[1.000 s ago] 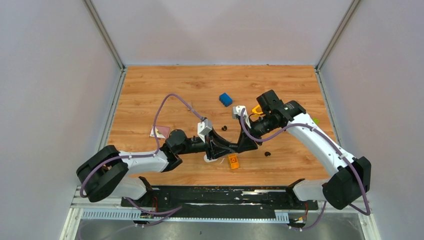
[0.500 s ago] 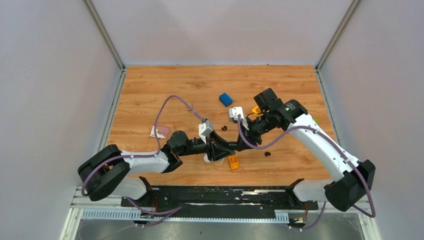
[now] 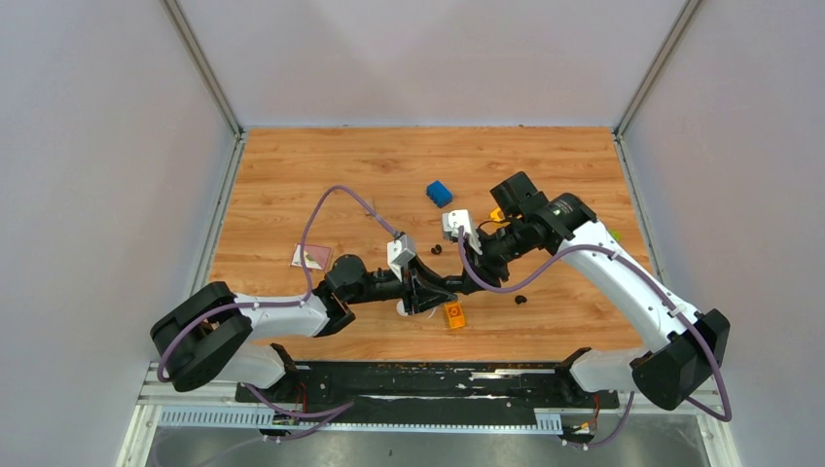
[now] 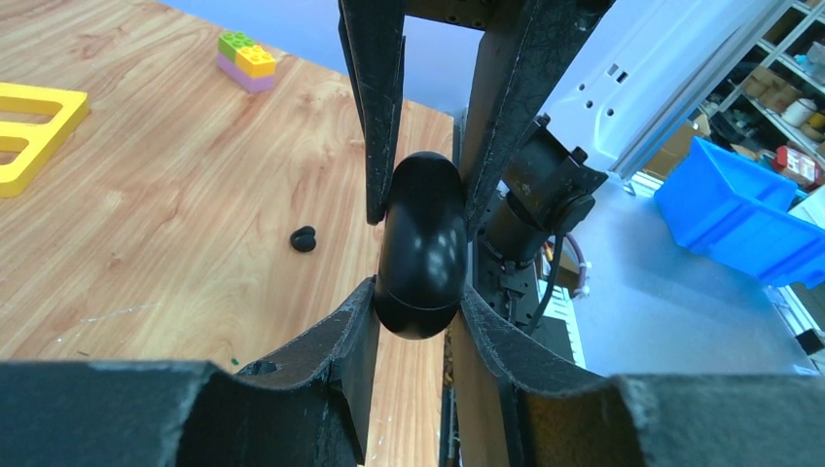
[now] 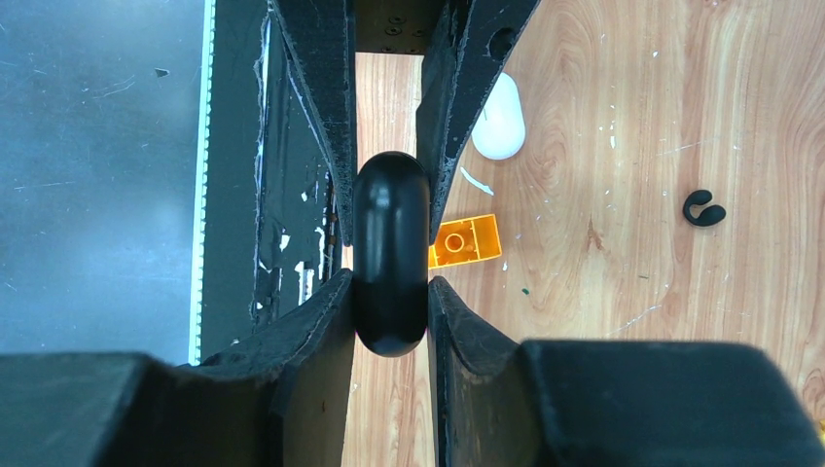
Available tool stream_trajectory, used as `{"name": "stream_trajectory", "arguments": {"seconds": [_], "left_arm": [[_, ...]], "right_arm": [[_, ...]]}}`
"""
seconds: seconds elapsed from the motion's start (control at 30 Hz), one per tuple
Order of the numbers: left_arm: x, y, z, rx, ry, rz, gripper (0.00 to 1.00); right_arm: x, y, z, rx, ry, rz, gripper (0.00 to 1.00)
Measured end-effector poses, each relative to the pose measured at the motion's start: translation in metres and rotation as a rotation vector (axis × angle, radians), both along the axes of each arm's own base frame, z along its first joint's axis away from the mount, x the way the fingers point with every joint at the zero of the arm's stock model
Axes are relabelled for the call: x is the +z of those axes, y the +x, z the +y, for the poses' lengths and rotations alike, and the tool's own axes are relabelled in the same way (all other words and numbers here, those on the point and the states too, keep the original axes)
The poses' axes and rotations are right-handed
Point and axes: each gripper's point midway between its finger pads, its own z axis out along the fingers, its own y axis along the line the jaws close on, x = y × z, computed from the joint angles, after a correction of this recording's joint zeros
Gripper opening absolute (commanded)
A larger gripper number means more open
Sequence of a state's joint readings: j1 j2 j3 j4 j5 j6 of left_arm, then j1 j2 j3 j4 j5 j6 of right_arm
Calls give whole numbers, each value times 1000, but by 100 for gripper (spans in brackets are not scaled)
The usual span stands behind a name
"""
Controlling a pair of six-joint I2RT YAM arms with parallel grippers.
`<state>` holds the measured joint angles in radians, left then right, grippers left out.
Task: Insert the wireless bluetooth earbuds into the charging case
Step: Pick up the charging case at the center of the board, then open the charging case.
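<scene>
**Both grippers on one dark pod, the case; earbuds lie on the table**

The left gripper (image 4: 416,292) is closed narrowly on one end of a glossy black oval pod (image 4: 420,233). A white oval piece (image 5: 498,117) lies on the table near an orange block (image 5: 465,241), with a dark earbud (image 5: 704,208) well apart to the right. The right gripper (image 5: 389,280) clamps the pod's opposite end. Advice: release one grip at a time, so the seamed pod does not drop.

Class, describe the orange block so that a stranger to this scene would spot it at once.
Start at the wooden table and go to the middle of its near edge. There the orange block lies flat, right of a white oval piece. It alone is orange and rectangular; the blue block lies farther back.
</scene>
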<state>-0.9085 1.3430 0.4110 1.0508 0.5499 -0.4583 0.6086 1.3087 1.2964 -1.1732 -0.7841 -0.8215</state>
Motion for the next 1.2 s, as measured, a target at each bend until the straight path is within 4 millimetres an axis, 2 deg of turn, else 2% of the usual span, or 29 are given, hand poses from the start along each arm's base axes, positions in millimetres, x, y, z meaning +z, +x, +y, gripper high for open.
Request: {"name": "stream_trajectory", "arguments": {"seconds": [0.23, 0.43, 0.77, 0.9, 0.97, 1.03, 1.2], "left_arm": [[-1, 0, 0, -1, 5, 4, 40], [-3, -1, 0, -3, 11, 8, 36], [-7, -1, 1, -1, 20, 15, 16], [-6, -1, 1, -4, 19, 14, 12], [-5, -1, 1, -4, 14, 10, 7], [-2, -3, 1, -12, 1, -4, 0], [-2, -3, 3, -9, -6, -35, 0]], "right_arm": [[-4, 1, 1, -1, -8, 15, 22], [-6, 2, 2, -7, -16, 31, 22], [-9, 4, 4, -24, -33, 69, 23], [-9, 3, 4, -29, -39, 83, 36], [-7, 3, 4, -37, -39, 91, 41], [-3, 3, 7, -47, -19, 117, 42], [6, 12, 14, -85, 28, 206, 44]]}}
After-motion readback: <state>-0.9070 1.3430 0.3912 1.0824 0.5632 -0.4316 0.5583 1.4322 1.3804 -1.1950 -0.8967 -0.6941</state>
